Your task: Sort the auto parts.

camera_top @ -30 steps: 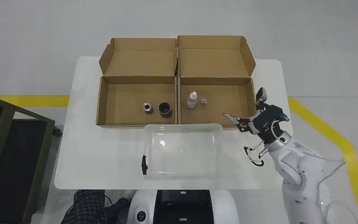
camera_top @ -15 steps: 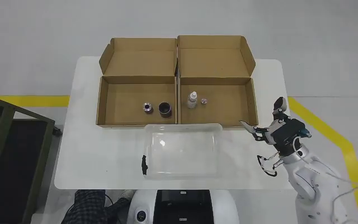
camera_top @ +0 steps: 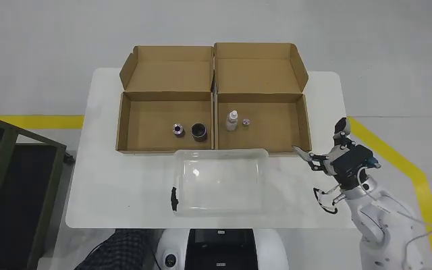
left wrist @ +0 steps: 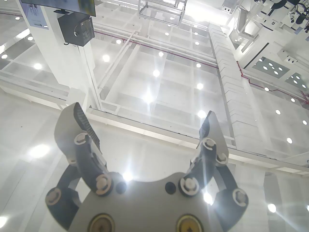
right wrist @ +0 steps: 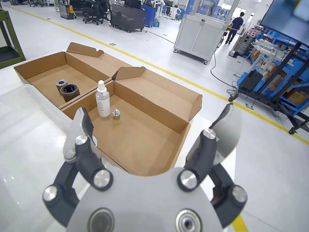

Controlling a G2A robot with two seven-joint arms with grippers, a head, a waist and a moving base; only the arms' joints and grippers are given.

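Right gripper [right wrist: 155,110] is held with fingers apart and nothing in it, near the right edge of the table [camera_top: 101,169], just beside the right box [camera_top: 305,128]. Left gripper [left wrist: 143,110] is pointed at the ceiling, fingers apart, likely parked. Parts look grouped by kind: clear spray bottle [right wrist: 102,102] and small capped vial [right wrist: 116,117] are stood upright in the right box, dark ring [right wrist: 69,90] and metal cylinder [right wrist: 60,84] side by side in the left box [camera_top: 123,128].

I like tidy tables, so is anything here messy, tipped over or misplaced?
Mostly tidy. The spray bottle and dark ring stand upright in their cardboard boxes, nothing spilled. One small black piece lies at the clear bin's left edge, outside the boxes; I cannot tell what it is.
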